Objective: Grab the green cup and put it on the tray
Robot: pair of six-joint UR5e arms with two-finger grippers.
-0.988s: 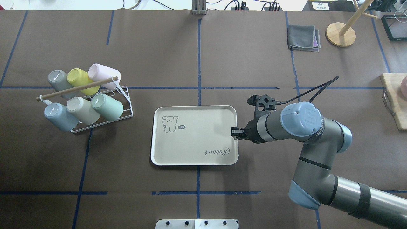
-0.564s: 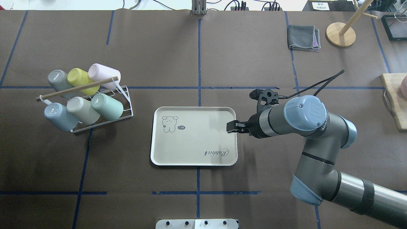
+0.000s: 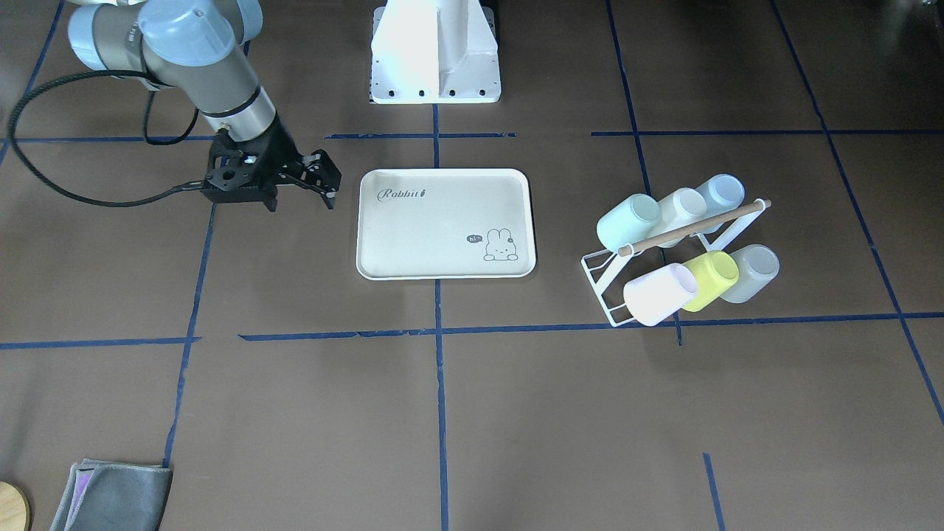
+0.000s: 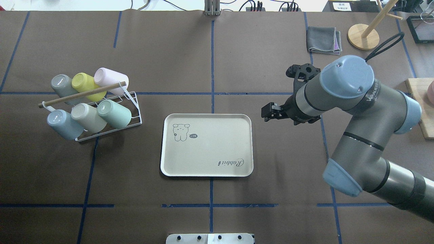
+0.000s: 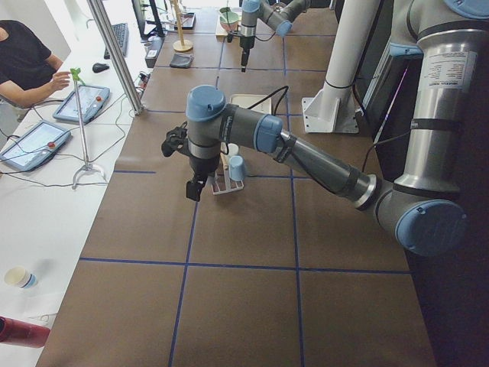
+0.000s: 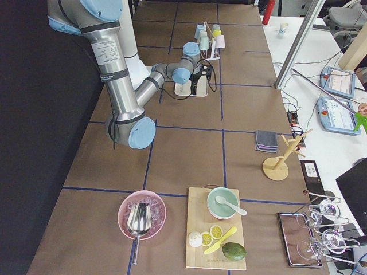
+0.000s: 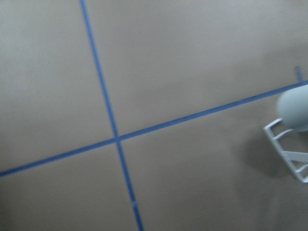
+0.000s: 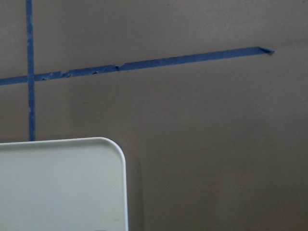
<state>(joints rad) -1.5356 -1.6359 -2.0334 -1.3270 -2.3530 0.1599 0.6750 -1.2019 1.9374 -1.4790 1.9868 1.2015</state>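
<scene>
The green cup (image 4: pixel 115 113) lies tilted on the white wire rack, the right one of the near row; it also shows in the front view (image 3: pixel 627 220). The tray (image 4: pixel 206 156) lies flat and empty at the table's middle (image 3: pixel 435 236). My right gripper (image 4: pixel 265 113) is open and empty, above the table just off the tray's far right corner (image 3: pixel 328 184). The right wrist view shows only that tray corner (image 8: pixel 62 187). My left gripper (image 5: pixel 193 187) shows only in the exterior left view, beside the rack; I cannot tell whether it is open.
The rack's wooden rod (image 4: pixel 81 95) crosses above several other cups, among them a yellow-green one (image 4: pixel 84 84) and a pale blue one (image 4: pixel 62 123). A grey cloth (image 4: pixel 323 40), a wooden stand (image 4: pixel 363 36) and a wooden board (image 4: pixel 420 108) are at the right.
My right gripper has left the tray's right rim and moved away to the right and farther back. The tray has shifted slightly. The cups have not moved.
</scene>
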